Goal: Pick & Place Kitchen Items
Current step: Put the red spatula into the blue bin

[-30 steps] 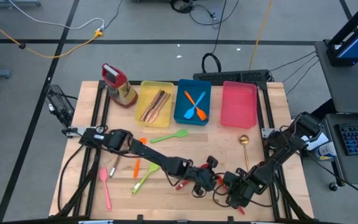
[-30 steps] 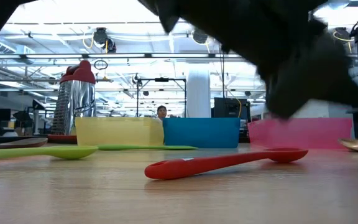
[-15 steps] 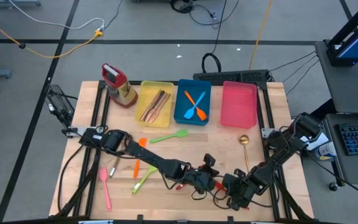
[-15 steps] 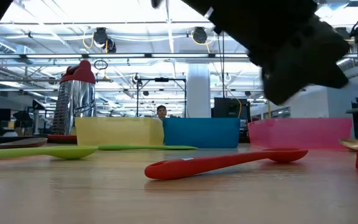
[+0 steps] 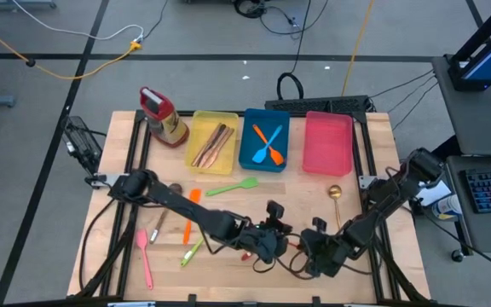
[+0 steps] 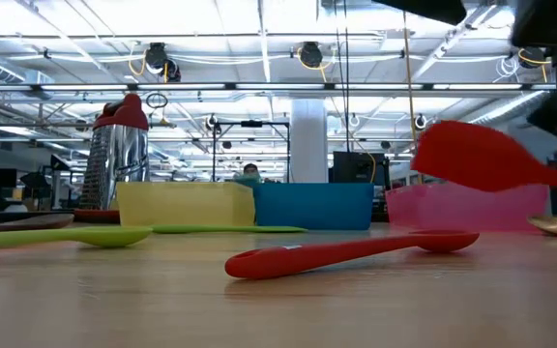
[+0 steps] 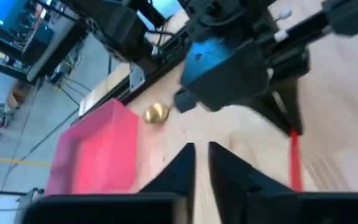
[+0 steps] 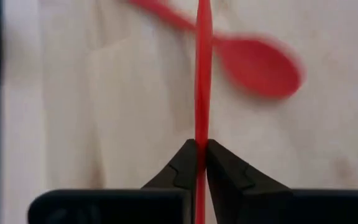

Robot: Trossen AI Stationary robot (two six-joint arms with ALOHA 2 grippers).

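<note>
A red spatula hangs lifted, its blade (image 6: 482, 159) showing above the table in the low view and its handle held in my shut right gripper (image 5: 301, 253) near the table's front middle. A red spoon (image 6: 346, 253) lies flat on the wood just left of it. My left gripper (image 5: 285, 239) hovers close beside the right one, its fingers (image 7: 185, 163) a narrow gap apart with nothing between them. My right gripper pinches the red spatula's thin handle (image 8: 202, 134) between its two fingers, coming slanting down from the table's right. The handle sticks out past the fingertips, roughly in line with them. The spatula is clear of the table, above the red spoon (image 8: 260, 65).
At the back stand a yellow tray (image 5: 214, 143) with wooden spoons, a blue tray (image 5: 266, 141) with one orange and one blue utensil and a pink tray (image 5: 327, 143). A red-topped metal grater is at the back left. A gold spoon (image 5: 335, 193), green, orange and pink utensils (image 5: 193, 251) lie on the table.
My left gripper has risen and drawn back a little toward the far left, out of the low view. My right gripper has lifted the red spatula, which sat low at the table's right and now hangs clear above the wood. The red spoon has stayed put.
</note>
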